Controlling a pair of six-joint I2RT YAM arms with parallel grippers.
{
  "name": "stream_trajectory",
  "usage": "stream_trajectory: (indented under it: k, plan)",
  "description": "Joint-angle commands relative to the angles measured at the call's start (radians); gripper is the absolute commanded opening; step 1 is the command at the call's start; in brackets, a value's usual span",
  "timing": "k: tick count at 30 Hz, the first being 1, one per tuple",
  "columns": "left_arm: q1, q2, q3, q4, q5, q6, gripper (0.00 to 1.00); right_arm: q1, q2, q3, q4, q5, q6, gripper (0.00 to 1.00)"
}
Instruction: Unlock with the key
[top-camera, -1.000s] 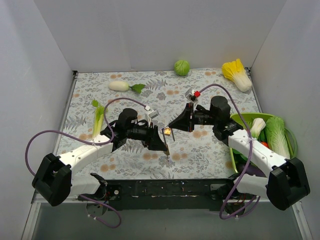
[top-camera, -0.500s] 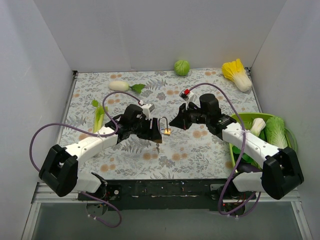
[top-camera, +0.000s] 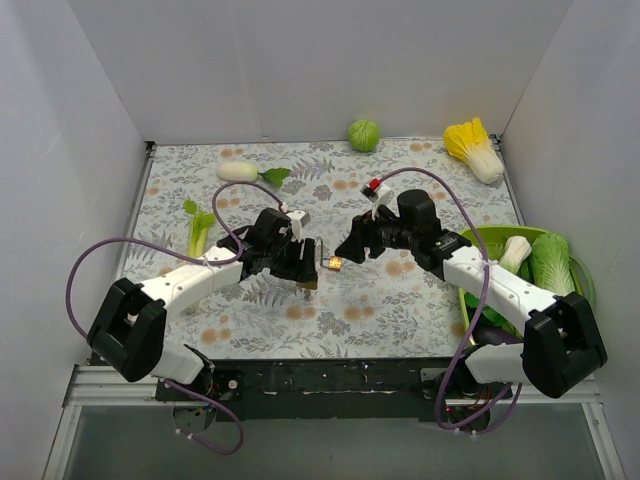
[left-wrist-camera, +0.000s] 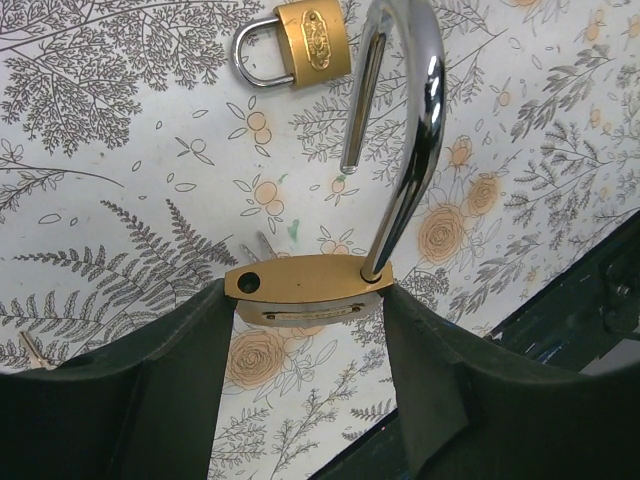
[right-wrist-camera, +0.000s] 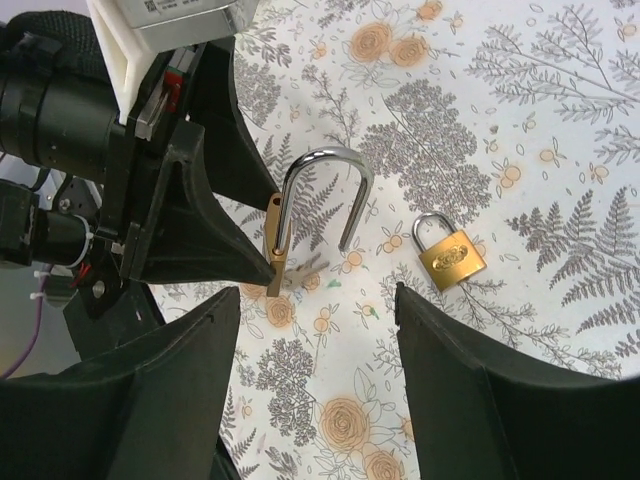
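The left arm stretched low and forward, the left gripper (top-camera: 303, 262) pinching the brass padlock (left-wrist-camera: 310, 285) by its body, shackle open and upright, the key (right-wrist-camera: 305, 266) at its base. Right of the padlock, the right gripper (right-wrist-camera: 315, 300) hovered, tilted downward, with fingers spread wide, a small lock (right-wrist-camera: 450, 255) lying flat beneath it.

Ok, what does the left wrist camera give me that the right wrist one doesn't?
Left wrist only: a close view of the empty shackle hole in the large padlock. Right wrist only: the left gripper from outside, clamping that lock, and the right gripper open, empty. Both: the small padlock, shut, on the cloth, and the key by the large lock.
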Motion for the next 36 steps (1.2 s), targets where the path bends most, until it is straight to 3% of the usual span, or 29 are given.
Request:
stream_trajectory:
  k: [1,17,31,36]
  plan:
    - [0.023,0.041,0.101,-0.027,0.009,0.033,0.0,-0.003,-0.031,-0.038,0.04,0.06,0.016,0.71]
    - [0.231,0.444,0.395,-0.205,0.148,0.078,0.0,-0.027,-0.119,-0.154,0.031,0.1,0.017,0.72]
    - [0.308,0.744,0.764,-0.396,-0.075,0.127,0.0,-0.05,-0.185,-0.236,0.008,0.113,-0.009,0.73]
    - [0.308,0.785,0.837,-0.429,-0.279,0.133,0.0,-0.062,-0.2,-0.26,0.001,0.113,-0.018,0.73]
